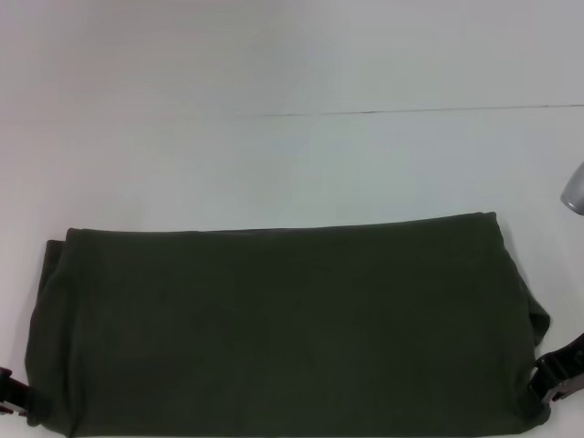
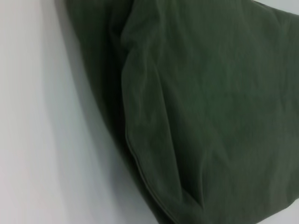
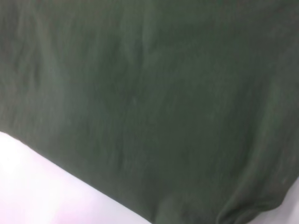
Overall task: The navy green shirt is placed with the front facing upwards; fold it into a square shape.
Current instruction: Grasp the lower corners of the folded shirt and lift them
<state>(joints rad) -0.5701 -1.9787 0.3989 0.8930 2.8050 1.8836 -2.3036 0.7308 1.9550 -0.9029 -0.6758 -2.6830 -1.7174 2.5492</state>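
The navy green shirt (image 1: 283,328) lies on the white table as a wide folded band, plain cloth up, no print showing. It reaches the near edge of the head view. My left gripper (image 1: 11,394) is at the shirt's near left corner and my right gripper (image 1: 558,372) at its near right corner, both mostly cut off by the picture's edge. The left wrist view shows a folded hem edge of the shirt (image 2: 196,116) against the table. Flat shirt cloth (image 3: 154,102) fills the right wrist view.
Bare white table (image 1: 292,155) stretches beyond the shirt, with a thin seam line (image 1: 411,111) across it. A grey metallic object (image 1: 574,187) pokes in at the right edge.
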